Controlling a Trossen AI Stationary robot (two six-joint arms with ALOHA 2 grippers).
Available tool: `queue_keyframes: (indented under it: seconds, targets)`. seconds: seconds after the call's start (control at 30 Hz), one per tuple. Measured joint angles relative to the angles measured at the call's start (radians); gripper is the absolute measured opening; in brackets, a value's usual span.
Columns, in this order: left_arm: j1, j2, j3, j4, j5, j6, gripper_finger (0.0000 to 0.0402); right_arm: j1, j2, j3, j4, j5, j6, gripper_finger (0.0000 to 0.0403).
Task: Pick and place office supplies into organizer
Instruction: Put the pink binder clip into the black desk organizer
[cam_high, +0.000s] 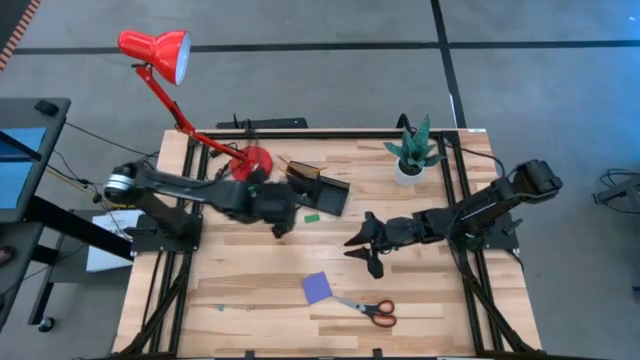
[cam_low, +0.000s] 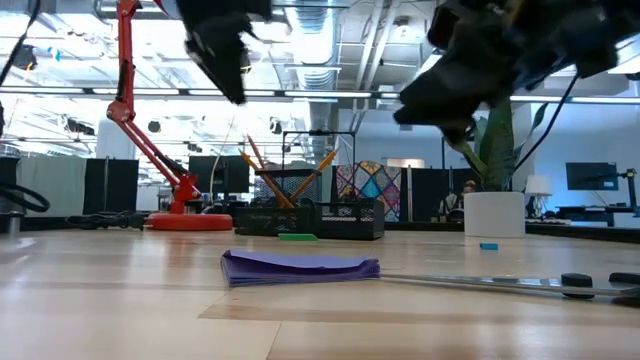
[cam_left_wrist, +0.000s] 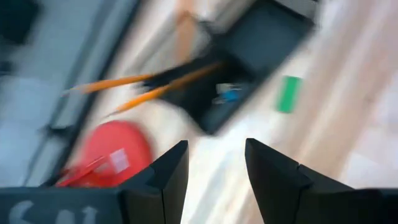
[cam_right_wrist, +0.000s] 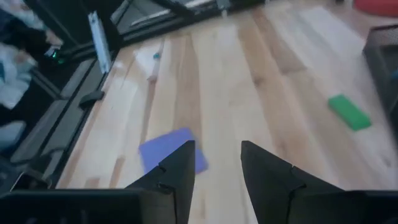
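I have both arms up off the pale wooden counter (cam_high: 250, 300). My left tool (cam_high: 281, 229) hovers just beside the black mesh organizer tray (cam_high: 318, 186), its two dark fingers (cam_left_wrist: 168, 177) parted with nothing between them. My right tool (cam_high: 366, 246) hangs mid-counter, to the right of the organizer, fingers likewise apart and empty.

Orange pencils (cam_low: 258, 168) already lean in the organizer. Left on the counter: a small green eraser (cam_high: 312, 216) just near of the tray, a purple square notepad (cam_high: 317, 288) at the near middle, and red-handled scissors (cam_high: 368, 309) just right of it.

The eraser looks light, rubbery and grippy, so I'd pinch it across its short sides. The notepad is thin, flat and floppy; I'd judge it hard to get under, best caught by one edge. The scissors are stiff metal and heavier, slick on the blades, so I'd take them near the pivot.
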Motion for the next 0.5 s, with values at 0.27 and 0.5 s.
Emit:
queue_keyframes:
  seconds: [0.27,0.5]
  targets:
    - [-0.289,-0.238,-0.109,-0.102,-0.214,-0.374,0.015,0.117,-0.015,0.001,-0.137,0.106,0.003,0.0111]
    - [-0.473,-0.346,-0.368,0.028,-0.337,-0.606,0.015,0.203,0.03,-0.001,-0.147,0.156,0.082,0.0111]
